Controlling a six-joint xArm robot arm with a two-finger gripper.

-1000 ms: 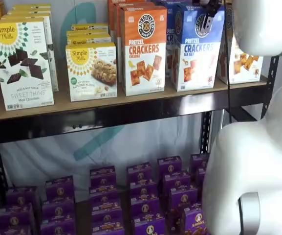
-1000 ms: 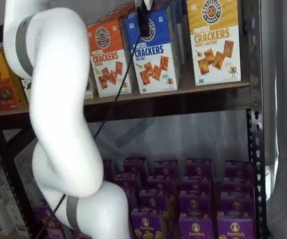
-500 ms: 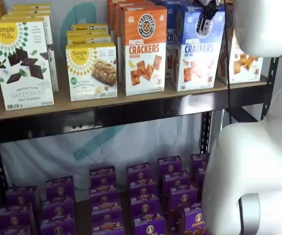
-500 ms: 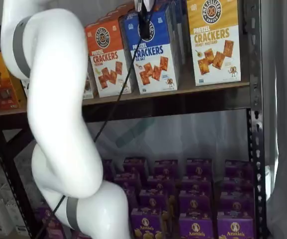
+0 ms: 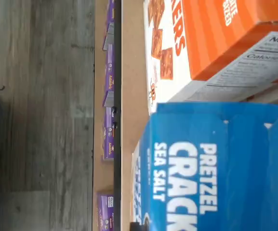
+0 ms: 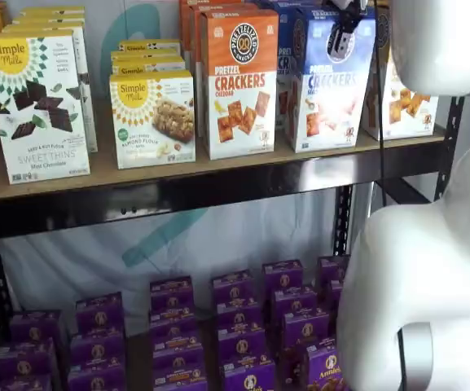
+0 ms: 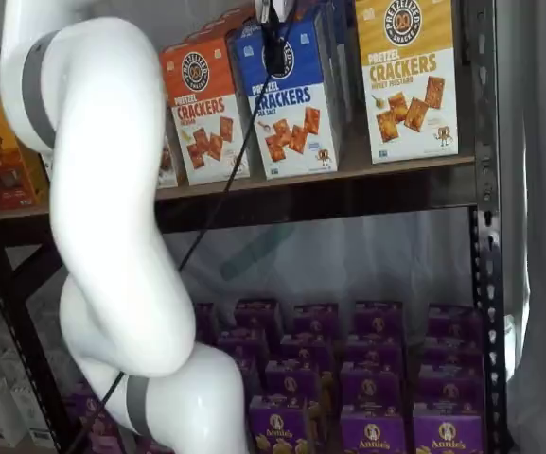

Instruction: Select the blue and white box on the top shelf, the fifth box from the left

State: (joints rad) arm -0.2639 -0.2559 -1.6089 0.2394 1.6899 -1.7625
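The blue and white box [image 6: 327, 81] is standing upright on the top shelf [image 6: 218, 167], with its long axis going straight up, and its printed front is facing out toward the room. On one side of it the orange cracker box [image 6: 239, 81] is standing just beside it, and on the other side, in a shelf view, the yellow-topped cracker box [image 7: 408, 76] is standing apart from it with a free strip of board between them. The gripper [image 6: 338, 37] is hanging from above, right in front of the upper blue part of the box, over the round dark logo, with a cable [image 7: 220, 194] running down beside it. So the box is lying directly behind and below the jaws, not to the side, and I judge that the coming move is only a short push inward toward the shelf, with the jaws taking the top of the box across its narrow width. I am seeing only the dark fingers, as one dark shape, in both shelf views, and I cannot tell if the jaws are spread or pressed together, or if they are already touching the cardboard. In the wrist view the blue top of the box [image 5: 216, 168] is filling much of the picture and is looking very near, with the orange box next to it, and the purple boxes [image 5: 109, 139] of the lower shelf are showing far beneath.
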